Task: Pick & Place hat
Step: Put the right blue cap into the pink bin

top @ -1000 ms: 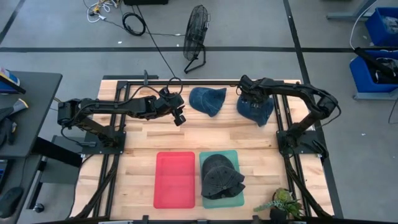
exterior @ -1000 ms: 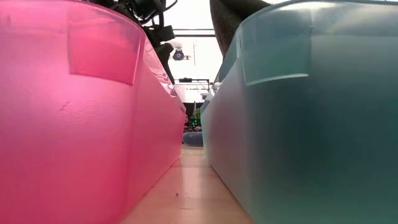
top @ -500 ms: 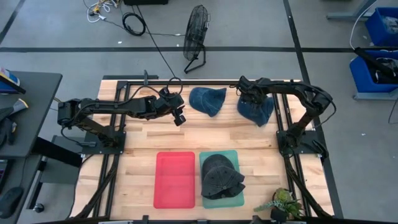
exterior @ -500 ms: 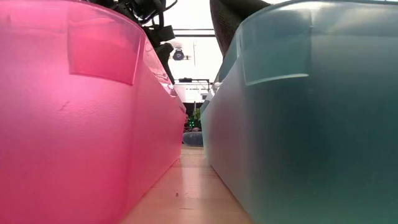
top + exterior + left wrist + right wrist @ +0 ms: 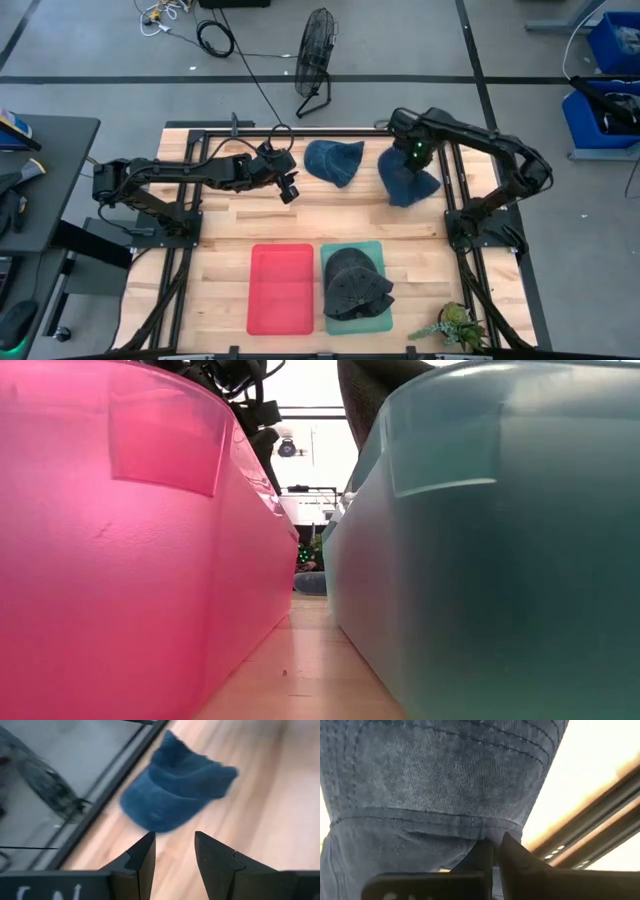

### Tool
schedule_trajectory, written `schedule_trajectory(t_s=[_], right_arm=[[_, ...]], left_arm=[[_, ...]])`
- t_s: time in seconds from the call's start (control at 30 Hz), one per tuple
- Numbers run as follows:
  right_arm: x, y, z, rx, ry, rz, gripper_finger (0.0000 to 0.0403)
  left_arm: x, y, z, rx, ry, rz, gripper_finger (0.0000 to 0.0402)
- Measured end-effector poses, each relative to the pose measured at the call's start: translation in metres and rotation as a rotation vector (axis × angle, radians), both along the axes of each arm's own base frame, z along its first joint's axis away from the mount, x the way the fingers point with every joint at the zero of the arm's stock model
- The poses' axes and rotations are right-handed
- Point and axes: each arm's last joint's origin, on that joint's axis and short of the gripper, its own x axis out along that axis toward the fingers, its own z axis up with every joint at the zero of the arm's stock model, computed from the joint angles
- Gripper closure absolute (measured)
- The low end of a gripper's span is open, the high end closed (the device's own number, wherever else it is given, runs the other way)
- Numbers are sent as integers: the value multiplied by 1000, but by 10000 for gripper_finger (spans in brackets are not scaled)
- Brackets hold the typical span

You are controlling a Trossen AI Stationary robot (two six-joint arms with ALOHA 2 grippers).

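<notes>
A dark blue hat (image 5: 406,180) lies at the far right of the table, with my right gripper (image 5: 411,151) shut on its far part. In the right wrist view the hat (image 5: 445,780) fills the left and middle of the picture. A lighter blue hat (image 5: 335,161) rests on the wood at the far middle. My left gripper (image 5: 288,190) hovers open just left of it, and in the left wrist view this hat (image 5: 175,795) lies ahead of my left gripper (image 5: 174,854). A black hat (image 5: 355,282) sits in the teal tray (image 5: 376,318). My right gripper pinches a stitched edge of the dark blue hat (image 5: 492,834) between its two fingers. It comes at the hat from above, at the hat's far side. The cloth spreads away below the fingers. Whether the hat's near part still lies on the table, I cannot tell.
A red tray (image 5: 281,288) stands beside the teal tray near the front edge; both tray walls (image 5: 130,560) fill the low view. A potted plant (image 5: 455,325) stands at the front right corner. Black frame rails (image 5: 330,131) run along the far edge.
My right arm has risen and turned its gripper, which is on the dark blue hat's far part. The hat looks about as wide as before, shifted a little toward the table's left.
</notes>
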Motion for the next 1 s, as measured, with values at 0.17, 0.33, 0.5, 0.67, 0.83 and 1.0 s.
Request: schedule_trajectory(t_s=[0.17, 0.33, 0.5, 0.67, 0.83, 1.0], right_arm=[[19, 2, 32, -165, -202, -146, 394], [62, 5, 52, -368, -580, -96, 394], [94, 13, 64, -408, -847, -182, 394], [107, 16, 65, -481, -901, -188, 394], [109, 14, 58, -537, -847, -243, 394], [112, 12, 48, -532, -796, -244, 394]], left_arm=[[6, -3, 4, -153, -140, -37, 262], [13, -4, 13, -182, -277, -54, 262], [16, -3, 21, -107, -333, -79, 262], [18, -1, 26, 37, -319, -84, 262], [19, -3, 29, 102, -311, -125, 262], [21, -11, 29, 117, -300, -167, 262]])
